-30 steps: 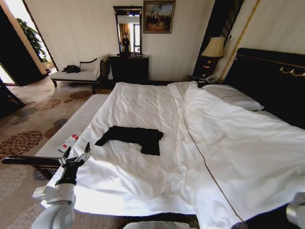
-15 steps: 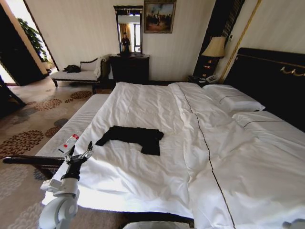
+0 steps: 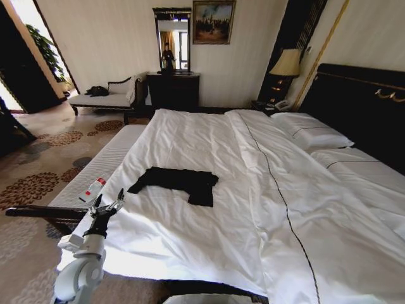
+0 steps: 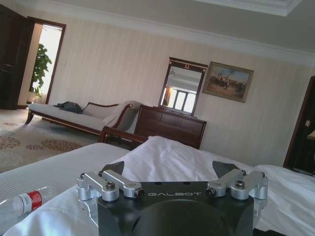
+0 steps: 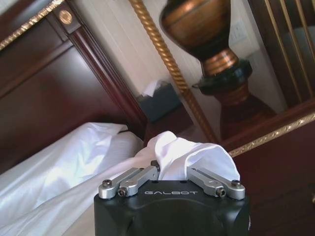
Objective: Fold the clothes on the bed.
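Note:
The clothes, one black T-shirt [image 3: 176, 183], lie bunched on the white sheet of the bed [image 3: 209, 234], left of its middle. My left gripper [image 3: 107, 206] hovers open over the bed's near left corner, apart from the shirt and holding nothing. In the left wrist view the left gripper [image 4: 171, 169] has its fingers spread wide over the sheet. In the right wrist view my right gripper [image 5: 172, 169] is shut on a bunched fold of the white duvet [image 5: 184, 155], close to the dark headboard [image 5: 59, 88]. The duvet [image 3: 329, 209] lies over the bed's right side.
A plastic bottle [image 3: 92, 189] lies on the white bench [image 3: 101, 166] along the bed's left side. Two pillows [image 3: 310, 135] lie by the headboard [image 3: 357, 104]. A lamp [image 3: 285, 63] stands on the nightstand. The chaise [image 3: 104, 98] and dresser [image 3: 172, 90] stand by the far wall.
The duvet has been drawn to the right, uncovering the pillows and more sheet. The right arm has left the head view's lower right corner. The left gripper shifted slightly right.

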{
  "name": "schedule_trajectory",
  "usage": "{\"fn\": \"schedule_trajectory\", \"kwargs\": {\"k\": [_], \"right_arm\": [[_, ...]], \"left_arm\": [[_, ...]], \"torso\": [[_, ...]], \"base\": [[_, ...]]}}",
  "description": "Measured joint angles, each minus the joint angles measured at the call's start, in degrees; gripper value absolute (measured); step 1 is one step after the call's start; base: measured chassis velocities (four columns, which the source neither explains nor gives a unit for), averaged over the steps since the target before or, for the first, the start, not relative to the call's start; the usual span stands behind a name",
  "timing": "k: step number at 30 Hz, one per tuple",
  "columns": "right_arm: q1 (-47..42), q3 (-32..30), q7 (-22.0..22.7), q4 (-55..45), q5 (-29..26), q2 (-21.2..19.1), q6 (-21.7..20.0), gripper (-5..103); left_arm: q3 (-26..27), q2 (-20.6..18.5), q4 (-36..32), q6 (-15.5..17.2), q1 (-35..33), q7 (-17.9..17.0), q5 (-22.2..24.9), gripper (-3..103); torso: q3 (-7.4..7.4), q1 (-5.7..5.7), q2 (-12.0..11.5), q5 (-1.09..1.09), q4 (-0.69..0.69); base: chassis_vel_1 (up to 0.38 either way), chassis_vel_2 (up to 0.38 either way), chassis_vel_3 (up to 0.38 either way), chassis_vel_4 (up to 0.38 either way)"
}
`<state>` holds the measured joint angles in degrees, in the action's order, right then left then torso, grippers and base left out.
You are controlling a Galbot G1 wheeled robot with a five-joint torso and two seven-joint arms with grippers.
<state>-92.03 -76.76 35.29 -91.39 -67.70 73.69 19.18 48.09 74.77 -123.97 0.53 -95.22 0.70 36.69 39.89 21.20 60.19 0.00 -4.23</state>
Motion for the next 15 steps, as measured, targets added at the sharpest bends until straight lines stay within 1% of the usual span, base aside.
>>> {"fn": "schedule_trajectory", "kwargs": {"k": [2,3,4,8,12,14,15], "right_arm": [[1.44,0.10,-0.60,3.08,-0.80,-1.44,0.01,2],[1.44,0.10,-0.60,3.08,-0.80,-1.44,0.01,2],[2.87,0.14,-0.99,6.02,-1.69,-2.99,0.01,2],[5.92,-0.24,-1.03,12.37,-3.62,-7.59,-0.51,2],[6.27,-0.53,-1.01,13.90,-3.86,-8.29,-0.67,2],[6.20,-0.56,-1.03,13.99,-3.82,-7.99,-0.67,2],[5.92,-0.61,-1.04,13.86,-3.63,-7.23,-0.67,2]], "left_arm": [[0.20,-0.27,-0.77,0.02,-1.23,0.00,-0.19,100],[0.20,-0.27,-0.77,0.02,-1.23,0.00,-0.19,100],[0.45,-0.47,-1.58,0.02,-2.43,0.00,-0.41,100],[1.52,-0.80,-4.16,-0.01,-5.25,0.00,-0.69,100],[2.18,-1.07,-5.16,-0.05,-6.14,0.00,-0.52,100],[2.44,-1.17,-5.42,-0.09,-6.35,0.01,-0.44,100],[2.68,-1.28,-5.73,-0.13,-6.55,0.00,-0.29,100]], "torso": [[0.00,0.00,0.00,0.00,0.02],[0.00,0.00,0.00,0.00,0.02],[0.00,0.00,0.00,0.02,0.03],[0.00,0.00,0.00,0.03,0.08],[0.00,0.00,0.00,0.01,0.09],[0.00,0.00,0.00,0.01,0.09],[0.00,0.00,0.00,0.00,0.08]], "base": [[0.000,0.000,0.000,0.000],[0.000,0.000,0.000,0.000],[0.000,0.000,0.000,0.000],[0.000,0.000,0.000,0.000],[0.000,0.000,0.000,0.000],[0.000,0.000,0.000,0.000],[0.000,0.000,0.000,0.000]]}}
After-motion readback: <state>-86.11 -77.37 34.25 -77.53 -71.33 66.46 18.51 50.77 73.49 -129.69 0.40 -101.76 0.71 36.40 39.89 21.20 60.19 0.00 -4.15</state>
